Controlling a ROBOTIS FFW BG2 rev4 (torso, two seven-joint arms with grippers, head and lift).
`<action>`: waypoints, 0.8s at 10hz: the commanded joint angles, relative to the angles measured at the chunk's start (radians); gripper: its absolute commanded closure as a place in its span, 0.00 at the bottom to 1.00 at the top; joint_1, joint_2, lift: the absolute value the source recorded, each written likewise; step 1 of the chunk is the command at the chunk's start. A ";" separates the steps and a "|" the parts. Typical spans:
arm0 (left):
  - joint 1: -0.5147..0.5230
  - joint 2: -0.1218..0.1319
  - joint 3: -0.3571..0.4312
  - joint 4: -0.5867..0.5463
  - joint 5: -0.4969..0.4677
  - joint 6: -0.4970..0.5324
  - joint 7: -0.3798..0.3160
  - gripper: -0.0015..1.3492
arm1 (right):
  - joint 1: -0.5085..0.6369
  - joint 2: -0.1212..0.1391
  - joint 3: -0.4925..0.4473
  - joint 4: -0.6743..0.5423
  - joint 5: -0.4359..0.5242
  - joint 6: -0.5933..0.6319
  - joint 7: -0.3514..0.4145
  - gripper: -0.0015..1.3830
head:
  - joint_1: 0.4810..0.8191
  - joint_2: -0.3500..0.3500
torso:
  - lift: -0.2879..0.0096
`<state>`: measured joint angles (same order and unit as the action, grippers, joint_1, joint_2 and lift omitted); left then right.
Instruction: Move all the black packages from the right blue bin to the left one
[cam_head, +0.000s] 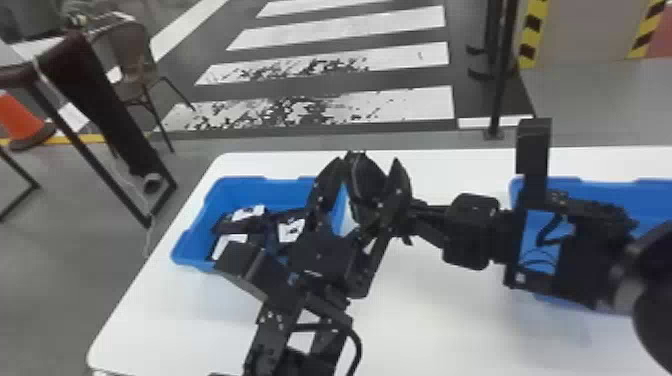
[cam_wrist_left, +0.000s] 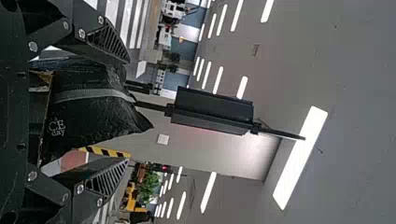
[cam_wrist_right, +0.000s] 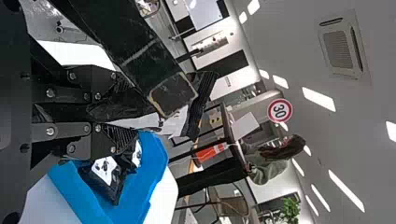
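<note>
Above the table, beside the left bin (cam_head: 235, 190), my left gripper (cam_head: 368, 160) stands open around a black package (cam_head: 367, 187). My right gripper (cam_head: 425, 212) comes from the right and holds this package at its other side. In the left wrist view the package (cam_wrist_left: 93, 107) lies between the widely spread fingers of my left gripper (cam_wrist_left: 128, 111). In the right wrist view my right gripper (cam_wrist_right: 122, 109) is shut on the package (cam_wrist_right: 112, 103). Several black packages with white labels (cam_head: 290, 230) lie in the left bin. The right bin (cam_head: 600, 190) is partly covered by my right arm.
Both bins stand on a white table (cam_head: 450, 320), with the crossed grippers above the gap between them, close to the left bin's right wall. Beyond the table's left edge are a dark stand and a chair (cam_head: 130, 65). A black post (cam_head: 500, 90) stands behind the table.
</note>
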<state>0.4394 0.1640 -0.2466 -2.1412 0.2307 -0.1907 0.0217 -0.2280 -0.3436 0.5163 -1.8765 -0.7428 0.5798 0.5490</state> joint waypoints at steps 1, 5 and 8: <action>0.007 0.000 0.007 -0.027 0.007 0.063 0.000 0.85 | 0.000 0.000 0.000 0.003 -0.001 -0.001 0.000 0.85 | 0.63 0.88 | 0.37; 0.012 0.000 0.027 -0.074 -0.061 0.083 -0.008 0.90 | -0.003 0.000 0.000 0.020 -0.017 -0.015 -0.003 0.85 | 0.63 0.88 | 0.37; 0.015 -0.006 0.045 -0.074 -0.069 0.070 -0.008 0.90 | -0.005 0.002 -0.002 0.035 -0.023 -0.042 -0.003 0.82 | 0.62 0.89 | 0.37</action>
<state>0.4526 0.1574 -0.1998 -2.2149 0.1618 -0.1184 0.0140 -0.2328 -0.3423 0.5150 -1.8395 -0.7686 0.5406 0.5456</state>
